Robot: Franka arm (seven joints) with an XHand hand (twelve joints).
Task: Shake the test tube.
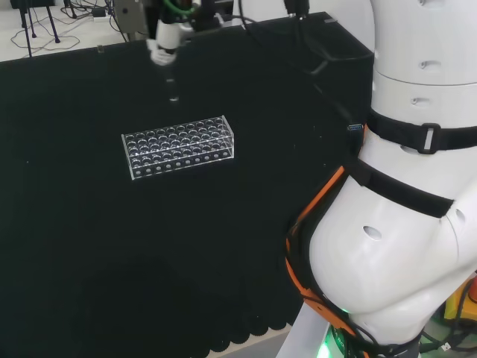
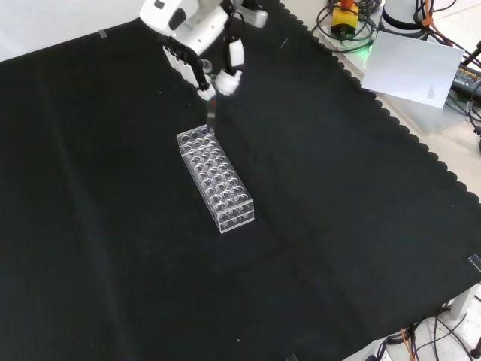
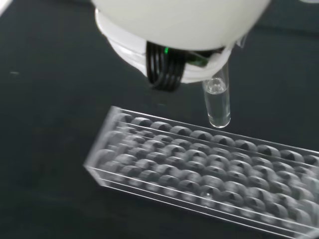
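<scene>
In your front view, the robot hand (image 2: 197, 47) sits at eleven o'clock, fingers curled round the test tube (image 2: 211, 119). The tube hangs upright, clear of the worktop (image 2: 338, 210), above the clear rack's (image 2: 216, 180) far end, nearer centre.

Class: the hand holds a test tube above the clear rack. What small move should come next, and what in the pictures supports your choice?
Probably a short side-to-side shake of the wrist. The hand already pinches the tube, which hangs upright with its rounded end clear above the rack, touching no hole. Nothing stands near enough to strike, so the shaking could begin where it is.
</scene>
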